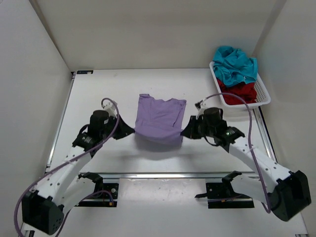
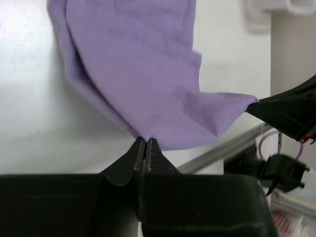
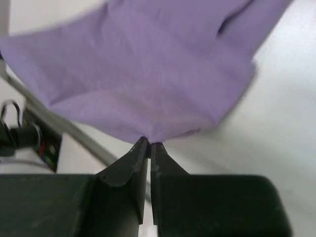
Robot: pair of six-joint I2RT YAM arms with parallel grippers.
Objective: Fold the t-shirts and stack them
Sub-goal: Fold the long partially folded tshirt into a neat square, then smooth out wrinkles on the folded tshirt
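Note:
A lavender t-shirt is stretched between both arms at mid-table, its near hem lifted and its collar end lying on the table. My left gripper is shut on the shirt's near left corner. My right gripper is shut on the near right corner. In the left wrist view the lavender t-shirt runs across to the black tip of the right gripper. A teal t-shirt lies on top of a dark red t-shirt in the basket.
A white mesh basket stands at the table's back right corner, close to the right wall. White walls enclose the table on the left, back and right. A metal rail runs along the near edge, in front of the arm bases.

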